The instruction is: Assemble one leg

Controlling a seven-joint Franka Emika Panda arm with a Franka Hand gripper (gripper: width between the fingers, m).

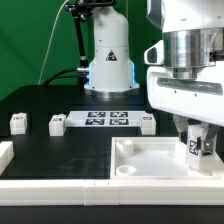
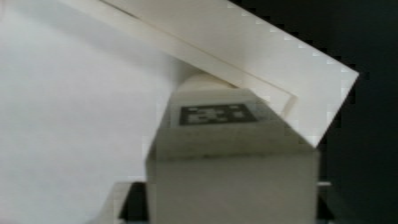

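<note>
Black desk [image 1: 60,140], green backdrop [image 1: 25,40] behind it. Marker board [image 1: 108,120] lies flat mid-desk, several tags face up. White tray [image 1: 128,146] sits at the front on the exterior view's right, with a raised rim and a shallow recess. Its back rim is near the board, not touching. White rail [image 1: 50,187] runs along the desk's front edge, with a corner piece at the exterior view's left. In the wrist view the tray [image 2: 71,120] fills most of the frame, its rim slanting across.
</note>
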